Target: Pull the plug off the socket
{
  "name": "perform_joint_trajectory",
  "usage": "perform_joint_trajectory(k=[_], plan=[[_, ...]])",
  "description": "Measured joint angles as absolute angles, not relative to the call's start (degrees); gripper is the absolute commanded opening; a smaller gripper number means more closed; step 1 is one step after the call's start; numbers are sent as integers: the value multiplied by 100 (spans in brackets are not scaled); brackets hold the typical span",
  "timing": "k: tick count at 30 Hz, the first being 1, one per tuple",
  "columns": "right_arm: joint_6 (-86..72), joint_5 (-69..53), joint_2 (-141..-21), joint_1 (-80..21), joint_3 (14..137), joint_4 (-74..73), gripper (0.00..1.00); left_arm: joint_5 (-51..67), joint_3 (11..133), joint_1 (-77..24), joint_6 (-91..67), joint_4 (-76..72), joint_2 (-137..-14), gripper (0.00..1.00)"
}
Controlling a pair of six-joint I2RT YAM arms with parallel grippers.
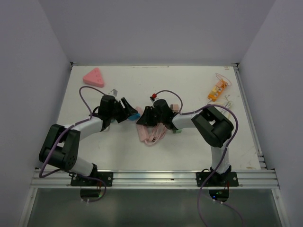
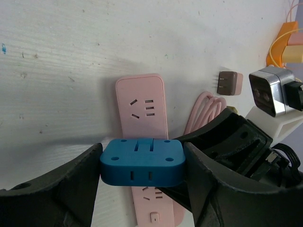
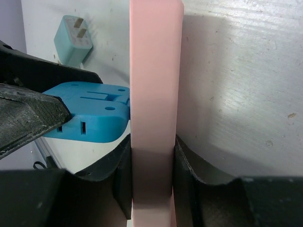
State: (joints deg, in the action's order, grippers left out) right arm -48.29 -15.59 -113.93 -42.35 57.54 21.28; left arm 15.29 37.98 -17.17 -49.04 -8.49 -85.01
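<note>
Your left jaws are closed on the blue plug (image 2: 142, 161), one finger on each short side. In the left wrist view it sits squarely across the pink socket (image 2: 141, 106). Your right jaws are clamped across the socket's narrow body. In the right wrist view the plug's base lies flush against the socket's face with no gap, so the pins look fully seated.

Both things are near the middle of the table (image 1: 199, 80), between the two arms. The socket's coiled pink cord (image 2: 204, 111) lies just to its right.

You appear to be at the pull itself: both grips are set and the separation is not yet done.

For the next move, keep the right jaws firm and steady as the anchor. Draw the left arm straight away from the socket's face, along the line of the pins. Pulling at an angle could bind the pins or twist the socket in the right jaws. If the socket starts to slide, stop and grip it again before pulling harder.
</note>
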Motion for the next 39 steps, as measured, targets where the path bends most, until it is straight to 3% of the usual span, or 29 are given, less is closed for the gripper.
perform_joint_trajectory(k=[13,23,35,39], plan=[[-4987,-1575,-11384,-4167,5505,2453,0,1498,3795,-1728,-4928,-589,-8331,0],[-5096,-1404,-11356,-3983,5500,2381,0,1321,3830,-1236,-4783,-82,-7341,0],[-5118,-1485,-11371,-3966,5424,2580,0,-1317,3402,-913,-4228,659,-5977,0],[-5116,-1566,-11395,-3940,5415,2630,0,-2121,3332,-801,-4139,650,-6053,0]])
